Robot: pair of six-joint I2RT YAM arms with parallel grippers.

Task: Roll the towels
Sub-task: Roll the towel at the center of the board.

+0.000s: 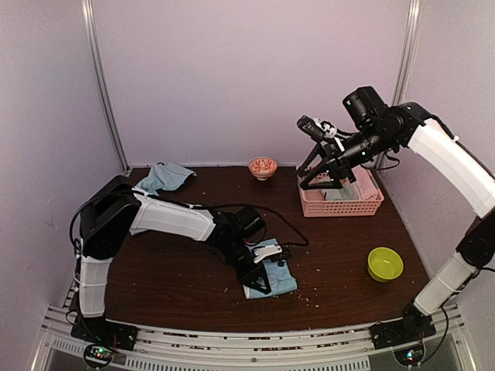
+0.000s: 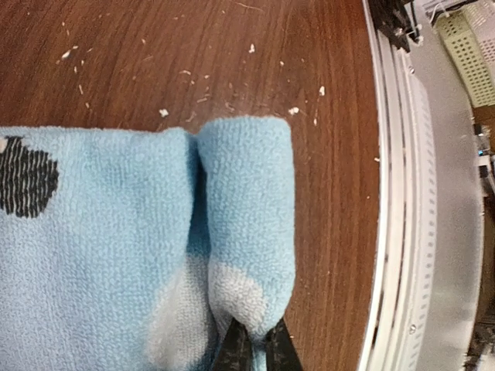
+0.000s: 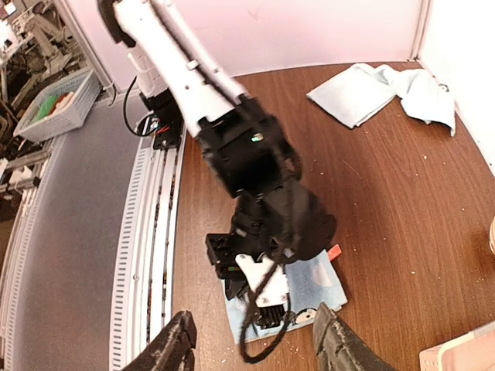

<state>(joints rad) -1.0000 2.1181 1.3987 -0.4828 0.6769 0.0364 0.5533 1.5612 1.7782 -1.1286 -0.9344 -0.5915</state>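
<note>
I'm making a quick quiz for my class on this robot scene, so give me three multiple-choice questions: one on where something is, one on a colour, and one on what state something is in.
1. Where is the green bowl?
A. On the front right part of the table
B. In the back left corner
C. Under the left arm

2. What colour is the basket?
A. Green
B. Pink
C. Black

3. What is the left gripper doing?
A. Hanging open in the air
B. Holding the bowl
C. Shut on the folded edge of the spotted towel

Answers:
1. A, the top view shows it towards the near right edge.
2. B, its lattice walls are plainly pink.
3. C, the left wrist view shows it pinching the fold of the cloth.
</note>
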